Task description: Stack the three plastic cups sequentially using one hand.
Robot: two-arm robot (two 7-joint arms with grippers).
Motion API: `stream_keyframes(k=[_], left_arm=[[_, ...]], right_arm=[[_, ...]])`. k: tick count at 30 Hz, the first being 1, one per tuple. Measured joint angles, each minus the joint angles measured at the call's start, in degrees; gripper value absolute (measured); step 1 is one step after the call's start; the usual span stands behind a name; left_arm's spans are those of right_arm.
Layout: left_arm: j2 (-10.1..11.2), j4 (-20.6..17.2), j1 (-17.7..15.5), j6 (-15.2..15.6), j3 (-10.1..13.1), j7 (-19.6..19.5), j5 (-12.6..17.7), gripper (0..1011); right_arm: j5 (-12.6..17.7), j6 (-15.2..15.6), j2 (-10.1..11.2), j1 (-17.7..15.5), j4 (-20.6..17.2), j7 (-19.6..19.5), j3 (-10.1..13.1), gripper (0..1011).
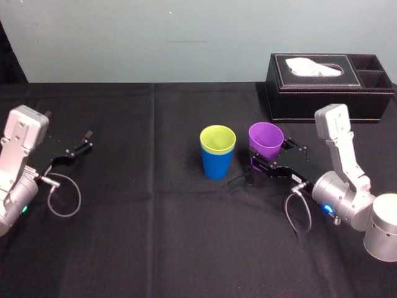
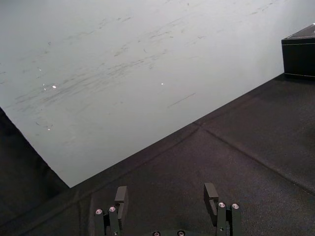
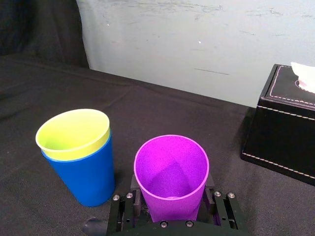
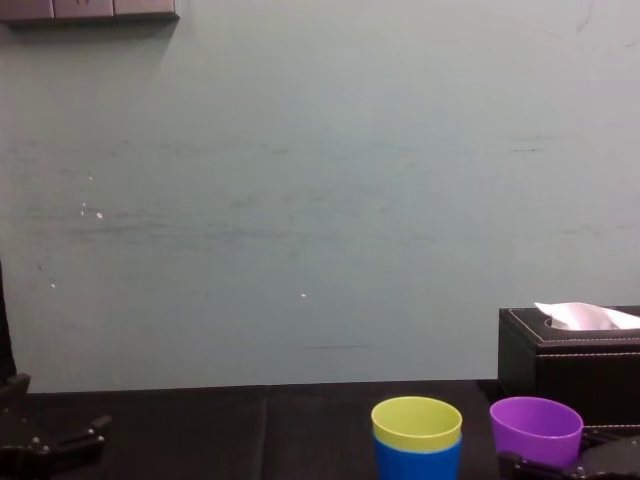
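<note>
The right end effector point(image 1: 263, 162) pinches the purple cup point(image 1: 265, 140) around its middle, just beside the blue cup point(image 1: 218, 166). The blue cup stands mid-surface point(image 1: 155, 236) with the yellow-green cup point(image 1: 218, 139) nested inside. The left end effector point(image 1: 79, 148) sits far left, fingers spread.

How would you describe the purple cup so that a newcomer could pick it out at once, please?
Start at the black tissue box at the table's far right corner. Just in front of it, toward the middle, the right pincer grips the purple cup. It is the only purple one and is unstacked; its left neighbour is a yellow-green cup nested in a blue cup.
</note>
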Motion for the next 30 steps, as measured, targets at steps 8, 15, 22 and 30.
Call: stream_keyframes(k=[8, 15, 22, 30], left_arm=[[0.00, 0.00, 0.00, 0.00, 0.00, 0.00, 0.00, 1011], [0.00, 0.00, 0.00, 0.00, 0.00, 0.00, 0.00, 1011], [0.00, 0.00, 0.00, 0.00, 0.00, 0.00, 0.00, 1012], [0.00, 0.00, 0.00, 0.00, 0.00, 0.00, 0.00, 1011]], right_arm=[[0.31, 0.60, 0.41, -0.42, -1.89, -0.11, 0.39, 718], [1.20, 3.94, 1.88, 0.13, -6.20, 0.21, 1.11, 718], [3.36, 6.63, 3.30, 1.71, -10.36, 1.28, 1.83, 718], [5.93, 9.09, 3.95, 4.11, -12.94, 3.31, 0.74, 718]])
